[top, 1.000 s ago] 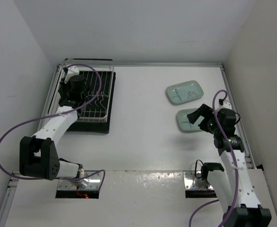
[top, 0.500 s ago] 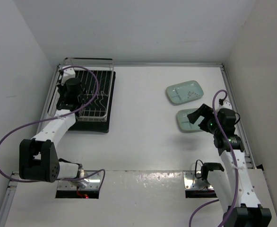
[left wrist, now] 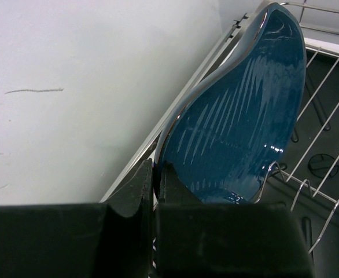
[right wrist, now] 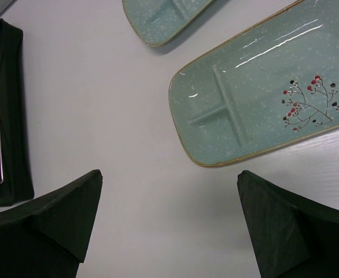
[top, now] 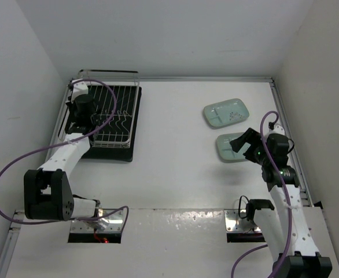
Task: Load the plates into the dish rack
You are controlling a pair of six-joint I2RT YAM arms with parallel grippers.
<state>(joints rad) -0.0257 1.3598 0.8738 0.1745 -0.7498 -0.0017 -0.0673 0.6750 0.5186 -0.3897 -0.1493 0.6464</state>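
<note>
My left gripper (left wrist: 155, 174) is shut on the lower rim of the dark blue leaf-shaped plate (left wrist: 239, 116). It holds the plate upright on edge inside the dish rack (top: 116, 116), against the rack's left rim. In the top view the left gripper (top: 78, 113) hides the blue plate. Two mint-green divided plates lie flat on the table at the right, the far one (top: 226, 113) and the near one (top: 226, 148). My right gripper (top: 243, 145) is open and empty above the table, just short of the near mint plate (right wrist: 262, 110).
The rack's wire prongs (left wrist: 325, 92) stand on a black drip tray (top: 132, 152) at the far left, close to the left wall (left wrist: 71, 87). The far mint plate (right wrist: 164, 17) and the tray's edge (right wrist: 10, 116) show in the right wrist view.
My left gripper has moved slightly left at the rack's left side with the blue plate. The right arm has not moved.
</note>
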